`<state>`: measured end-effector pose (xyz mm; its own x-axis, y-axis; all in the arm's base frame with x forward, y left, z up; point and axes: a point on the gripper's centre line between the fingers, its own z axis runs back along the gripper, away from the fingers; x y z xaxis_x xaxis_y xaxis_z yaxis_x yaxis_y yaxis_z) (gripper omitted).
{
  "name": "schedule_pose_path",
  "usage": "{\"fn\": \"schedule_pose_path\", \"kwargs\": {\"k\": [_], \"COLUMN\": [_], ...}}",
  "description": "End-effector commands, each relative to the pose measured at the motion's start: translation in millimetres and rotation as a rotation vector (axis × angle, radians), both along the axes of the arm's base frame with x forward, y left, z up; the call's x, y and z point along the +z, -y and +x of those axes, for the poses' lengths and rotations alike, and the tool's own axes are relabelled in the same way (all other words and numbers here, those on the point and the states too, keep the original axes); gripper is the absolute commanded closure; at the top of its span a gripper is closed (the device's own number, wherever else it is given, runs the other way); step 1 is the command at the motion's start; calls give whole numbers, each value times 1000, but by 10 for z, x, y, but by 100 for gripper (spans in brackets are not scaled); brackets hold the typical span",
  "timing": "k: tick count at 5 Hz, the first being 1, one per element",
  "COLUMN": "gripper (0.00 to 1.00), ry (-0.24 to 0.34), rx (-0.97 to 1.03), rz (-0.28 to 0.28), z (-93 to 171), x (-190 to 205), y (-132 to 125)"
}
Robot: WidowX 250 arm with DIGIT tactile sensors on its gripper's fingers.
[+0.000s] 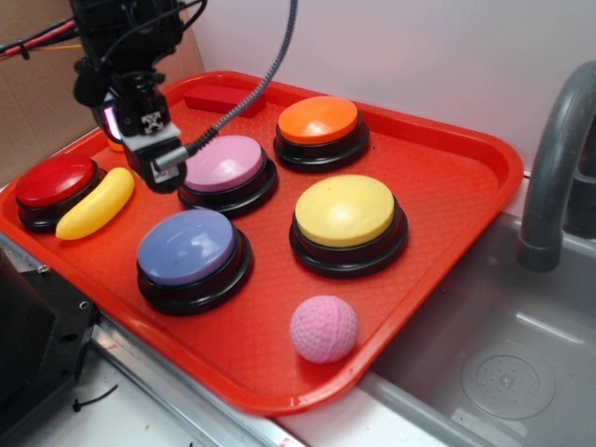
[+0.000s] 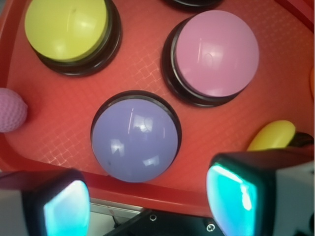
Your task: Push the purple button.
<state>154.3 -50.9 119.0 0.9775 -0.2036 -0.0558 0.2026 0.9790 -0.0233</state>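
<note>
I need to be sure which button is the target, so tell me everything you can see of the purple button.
The purple button is a large round push button with a smooth, glossy, bluish-purple domed cap that looks like plastic, seated in a black ring base. It sits upright on the red tray, near its front edge, and looks unpressed. The pink-mauve button is behind it and the yellow button to its right in the exterior view, both apart from it. Nothing touches the cap; the end effector is off it.
</note>
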Motion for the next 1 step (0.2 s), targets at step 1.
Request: {"fn": "schedule_pose_path", "kwargs": {"k": [1], "gripper": [0], "ry": [69], "rx": [17], "rz": [-74], "z": [1], "x": [208], "y": [19]}}
